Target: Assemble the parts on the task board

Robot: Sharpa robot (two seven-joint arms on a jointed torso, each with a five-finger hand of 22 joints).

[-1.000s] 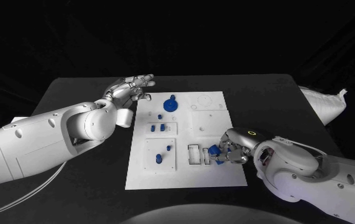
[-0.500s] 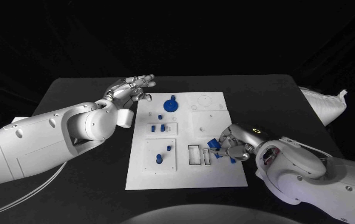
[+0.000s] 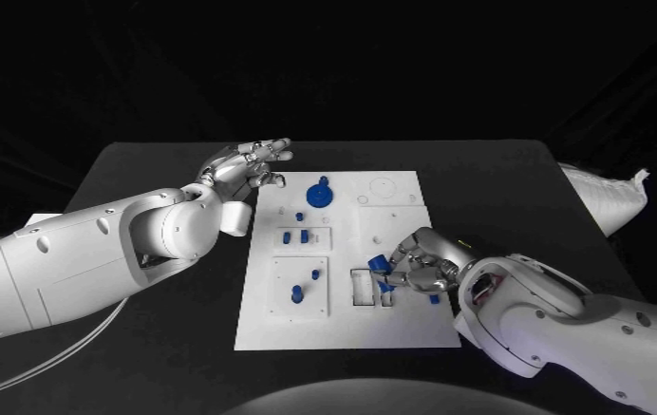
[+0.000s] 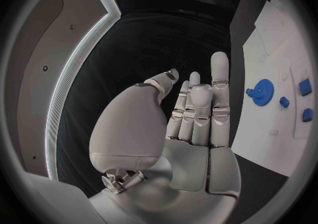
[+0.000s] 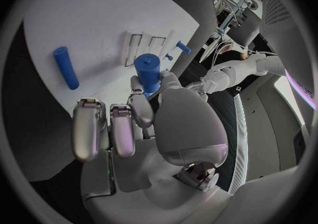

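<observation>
The white task board lies mid-table. My right hand hovers over its right side and pinches a blue cylinder between thumb and fingers, just above the rectangular slots. The right wrist view shows the same held cylinder upright at the fingertips, and a second blue cylinder lying loose on the board. My left hand is held up beside the board's far left corner, fingers open but close together, one bent forward, holding nothing; the left wrist view shows its flat palm.
A blue gear sits at the board's far side, with small blue pegs and more in the left-hand plates. A white bag lies at the table's right edge.
My right hand has carried the blue cylinder leftward and slightly away from me, from the board's right edge to over the slots. The left hand has stayed put.
</observation>
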